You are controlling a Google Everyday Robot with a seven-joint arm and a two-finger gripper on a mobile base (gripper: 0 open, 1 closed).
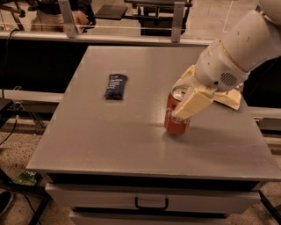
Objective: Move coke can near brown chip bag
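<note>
1. The table is a plain grey matte slab. There's a drawer with a dark handle under the front edge.
2. Behind the table runs a metal rail with a couple of posts, and a person stands at the top left. The floor is speckled, with some cables trailing on the left side.
3. A small blue packet lies flat on the left-centre of the table, well apart from everything else.
4. The can stands on the right-centre of the table with its base on the surface and its silver top showing.
5. The gripper is right at the can and looks clamped on it. One cream finger lies across the can's front side and the other sits just behind the rim.
6. As for the bag, only a cream-yellow corner pokes out from under the arm, to the right of the can. The rest is hidden, so I can't tell if it touches the can.
7. The arm is fat and white. It comes in from the top right and slants down and left, and its round wrist housing sits just above and right of the can.
</note>
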